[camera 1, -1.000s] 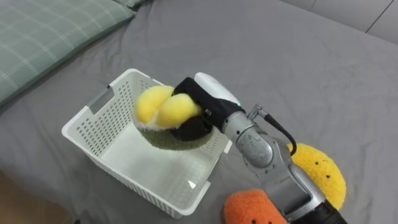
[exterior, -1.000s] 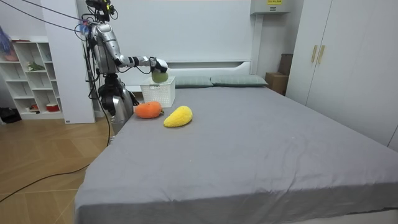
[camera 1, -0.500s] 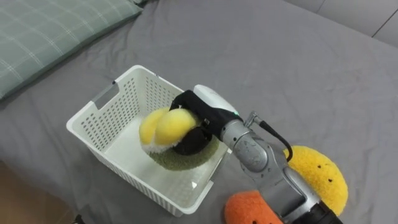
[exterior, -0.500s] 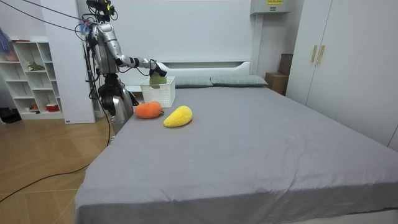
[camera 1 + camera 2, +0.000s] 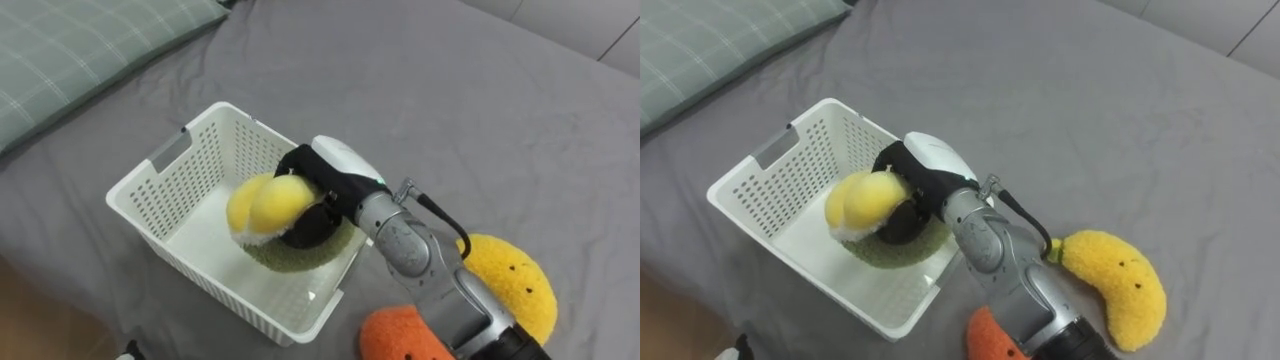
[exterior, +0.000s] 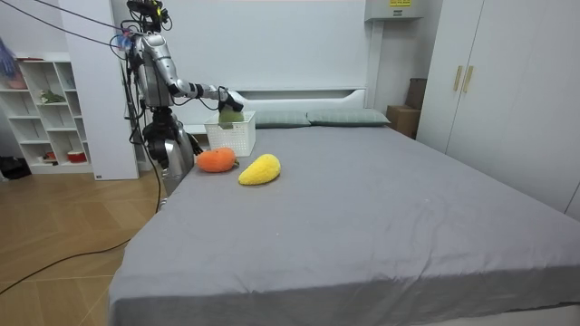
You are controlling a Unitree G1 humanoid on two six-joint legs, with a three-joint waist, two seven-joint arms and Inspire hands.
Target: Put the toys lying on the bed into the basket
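My right hand (image 5: 325, 185) (image 5: 915, 175) is shut on a yellow and green plush toy (image 5: 265, 215) (image 5: 872, 215) and holds it partly inside the white slatted basket (image 5: 165, 195) (image 5: 760, 185) on the grey bed. A yellow plush toy (image 5: 510, 280) (image 5: 1115, 280) lies on the bed to the right of my forearm. An orange plush toy (image 5: 400, 335) (image 5: 985, 340) lies at the bottom edge, under my arm. In the room view I stand at the bed's left corner with my right hand (image 6: 225, 97) over the basket (image 6: 231, 136), beside the orange toy (image 6: 216, 160) and the yellow toy (image 6: 259, 169).
A green checked pillow (image 5: 70, 50) lies at the upper left, behind the basket. The grey bed (image 5: 450, 110) spreads open to the right. In the room view a white shelf unit (image 6: 45, 113) stands behind me and wardrobes (image 6: 507, 91) line the right wall.
My right hand has lowered the yellow and green toy from above the basket's rim partly into the basket. The head camera shifted slightly.
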